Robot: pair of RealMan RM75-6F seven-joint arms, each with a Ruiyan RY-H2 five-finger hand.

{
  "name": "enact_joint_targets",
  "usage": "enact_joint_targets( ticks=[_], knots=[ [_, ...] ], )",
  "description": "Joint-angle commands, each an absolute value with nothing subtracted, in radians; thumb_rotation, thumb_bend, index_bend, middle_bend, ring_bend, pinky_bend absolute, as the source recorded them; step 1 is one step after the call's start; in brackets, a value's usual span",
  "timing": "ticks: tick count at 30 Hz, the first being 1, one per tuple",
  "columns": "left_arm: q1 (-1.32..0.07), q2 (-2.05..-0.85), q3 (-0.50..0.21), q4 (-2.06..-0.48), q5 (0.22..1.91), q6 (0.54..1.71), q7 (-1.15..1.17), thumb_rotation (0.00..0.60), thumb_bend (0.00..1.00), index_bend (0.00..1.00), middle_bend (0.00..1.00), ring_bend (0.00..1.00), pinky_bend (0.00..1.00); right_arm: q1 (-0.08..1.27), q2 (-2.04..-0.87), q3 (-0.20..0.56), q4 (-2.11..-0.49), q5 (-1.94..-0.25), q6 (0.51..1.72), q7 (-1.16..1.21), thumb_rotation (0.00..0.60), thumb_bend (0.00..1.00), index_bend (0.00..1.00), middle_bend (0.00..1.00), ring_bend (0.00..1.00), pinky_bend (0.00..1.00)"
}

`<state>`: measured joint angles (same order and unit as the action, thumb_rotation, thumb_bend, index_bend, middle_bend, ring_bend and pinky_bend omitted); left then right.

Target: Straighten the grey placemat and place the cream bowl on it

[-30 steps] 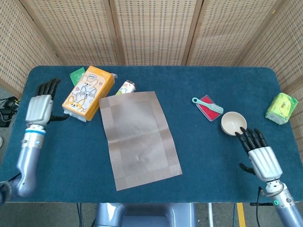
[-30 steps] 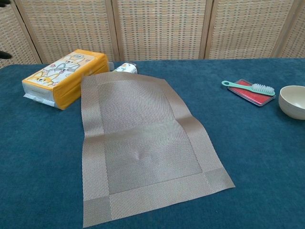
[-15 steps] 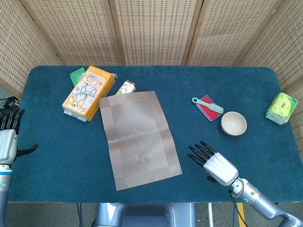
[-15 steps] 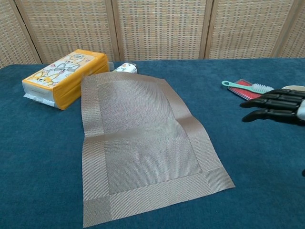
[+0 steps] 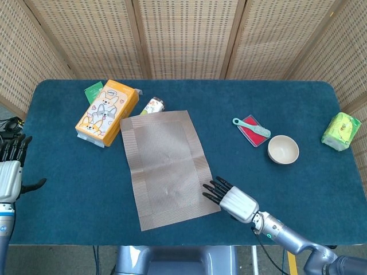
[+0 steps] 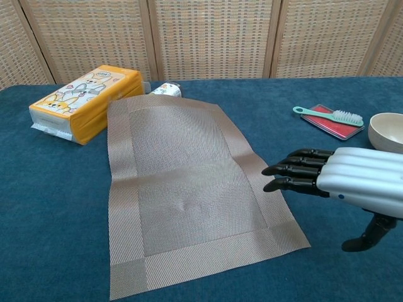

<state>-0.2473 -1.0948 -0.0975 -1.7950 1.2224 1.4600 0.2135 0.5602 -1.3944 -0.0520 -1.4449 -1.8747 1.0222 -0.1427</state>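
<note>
Right hand (image 5: 234, 199) moved from beside cream bowl (image 5: 283, 149) to grey placemat's (image 5: 167, 166) near right edge, fingers spread, empty. Bowl at its 2 o'clock, well apart. Left hand (image 5: 10, 175) open, off table.

Woven wicker screen (image 5: 189, 34) — blue-clothed table (image 5: 321, 114)

Right hand (image 5: 234, 200) now at placemat (image 5: 166, 166) edge (fingers outstretched).
</note>
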Motion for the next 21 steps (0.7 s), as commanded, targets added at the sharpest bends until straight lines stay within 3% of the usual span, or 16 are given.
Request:
enact_joint_targets(
  ticks=[1,21],
  knots=[
    [-0.245,-1.095,-0.100,-1.794,1.225,1.457,0.211,0.600,0.00,0.00,0.00,0.00,0.00,0.573,-1.420,-0.050,-1.425,-1.859,1.008,-0.152,0.600,0.00,0.11,0.00,0.00,0.00],
    [-0.232,-1.082,-0.127,-1.789,1.214,1.422,0.181,0.600,0.00,0.00,0.00,0.00,0.00,0.630,-1.533,-0.052,-1.380,-1.792,0.940,-0.220,0.600,0.00,0.08,0.00,0.00,0.00]
  ],
)
